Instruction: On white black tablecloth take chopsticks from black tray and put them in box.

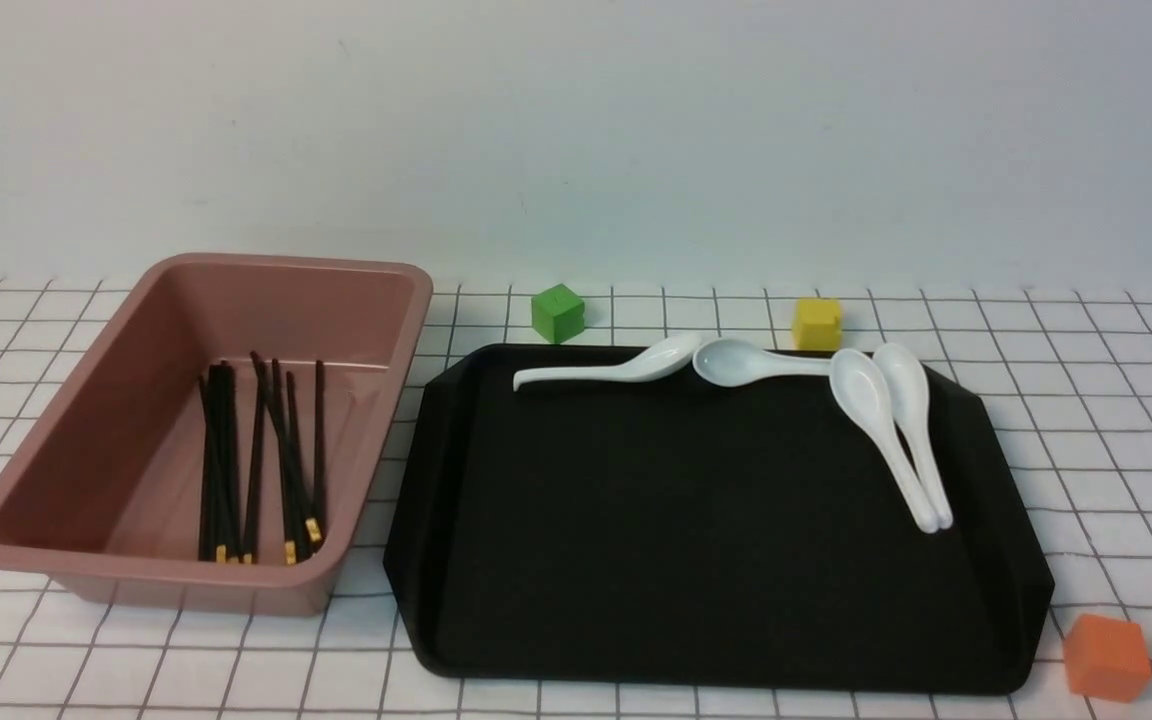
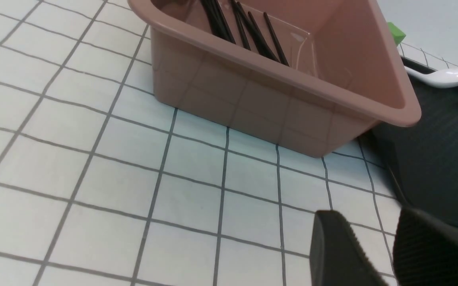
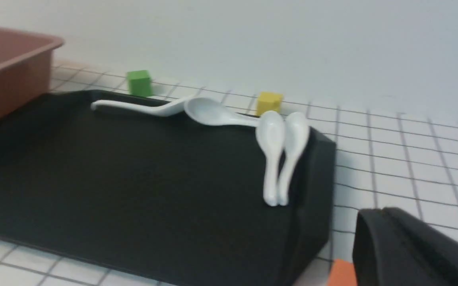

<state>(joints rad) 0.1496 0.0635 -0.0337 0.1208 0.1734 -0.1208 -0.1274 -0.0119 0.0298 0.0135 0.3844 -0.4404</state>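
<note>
Right wrist view: right claw (image 3: 412, 246) cut off, its jaws' state unclear.

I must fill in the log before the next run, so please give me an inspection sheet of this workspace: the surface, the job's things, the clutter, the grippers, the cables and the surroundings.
Surface: tablecloth, white with a thin black grid, lying flat.
Job's things: chopsticks all lie inside the box, gold bands toward the camera; black tray sits to the box's right and holds no chopsticks.
Clutter: four white spoons along the tray's far and right edges; green cube and yellow cube behind the tray; orange cube at its near right corner.
Grippers: left gripper open and empty, above the cloth near the box; right gripper only partly in view, state unclear.
Cables: nothing seen.
Surroundings: plain pale wall.
</note>
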